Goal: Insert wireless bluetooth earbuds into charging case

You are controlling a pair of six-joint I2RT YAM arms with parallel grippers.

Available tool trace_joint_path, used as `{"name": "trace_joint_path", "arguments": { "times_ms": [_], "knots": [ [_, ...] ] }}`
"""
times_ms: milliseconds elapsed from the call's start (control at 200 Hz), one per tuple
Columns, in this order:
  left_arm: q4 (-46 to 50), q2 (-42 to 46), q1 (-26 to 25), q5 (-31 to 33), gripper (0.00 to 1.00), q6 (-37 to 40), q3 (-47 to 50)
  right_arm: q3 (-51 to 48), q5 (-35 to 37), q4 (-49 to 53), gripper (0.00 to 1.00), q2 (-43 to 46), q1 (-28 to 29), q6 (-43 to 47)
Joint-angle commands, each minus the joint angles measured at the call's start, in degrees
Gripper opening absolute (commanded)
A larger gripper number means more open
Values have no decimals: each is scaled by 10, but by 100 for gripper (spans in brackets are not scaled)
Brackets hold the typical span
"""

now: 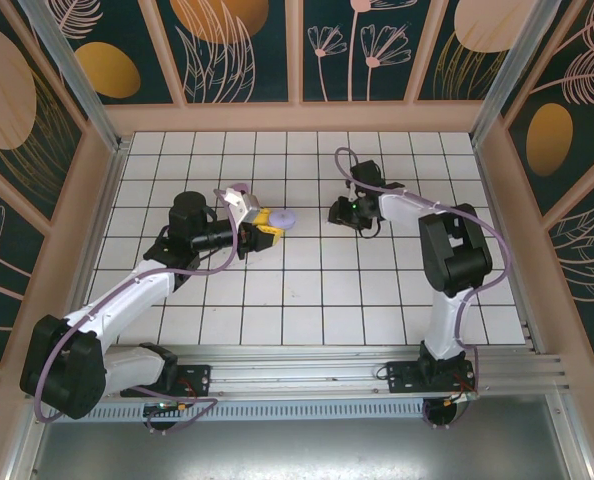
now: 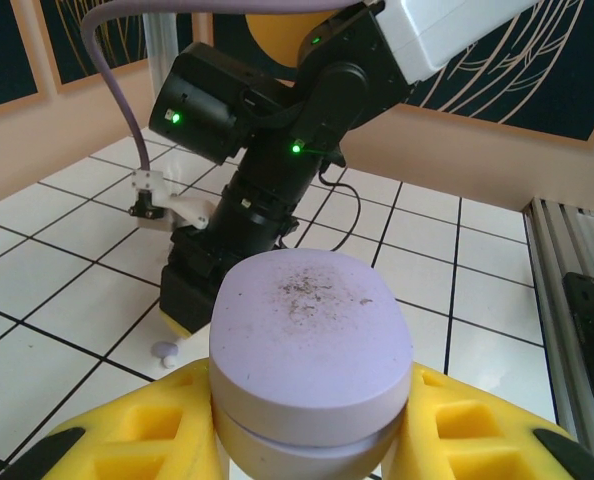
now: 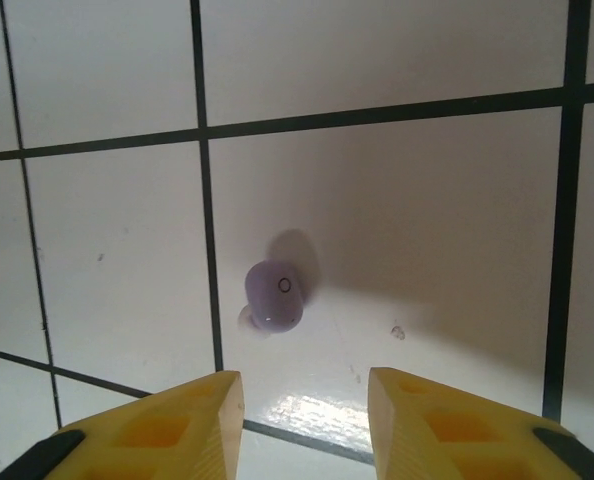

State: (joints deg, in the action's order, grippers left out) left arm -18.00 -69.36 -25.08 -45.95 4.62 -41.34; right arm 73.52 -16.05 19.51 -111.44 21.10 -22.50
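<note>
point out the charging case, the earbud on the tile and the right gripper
charging case (image 2: 312,330): left wrist view, centre of its lilac lid
earbud (image 3: 274,295): right wrist view, middle of its rounded body
right gripper (image 3: 305,390): right wrist view, midway between its fingertips

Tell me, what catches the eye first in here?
A lilac charging case, lid shut and flecked with dirt, sits clamped between the left fingers near the middle of the white-tiled table. Facing it, the right fingers hang open over a tiny lilac earbud lying on it.
</note>
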Motion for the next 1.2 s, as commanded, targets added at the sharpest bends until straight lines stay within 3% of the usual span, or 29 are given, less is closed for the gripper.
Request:
{"name": "trace_joint_path", "arguments": {
  "times_ms": [0,560,1046,1196],
  "knots": [
    [-26,2,1,-1,0,-4,4,27,7,7,40,-15,6,17],
    [-20,1,1,5,0,2,9,65,10,19,40,-69,21,35],
    [-11,25,2,15,0,3,21,79,0,21,35,-86,23,44],
    [-14,26,2,16,0,0,22,89,-7,25,29,-97,23,51]
  ]
}}
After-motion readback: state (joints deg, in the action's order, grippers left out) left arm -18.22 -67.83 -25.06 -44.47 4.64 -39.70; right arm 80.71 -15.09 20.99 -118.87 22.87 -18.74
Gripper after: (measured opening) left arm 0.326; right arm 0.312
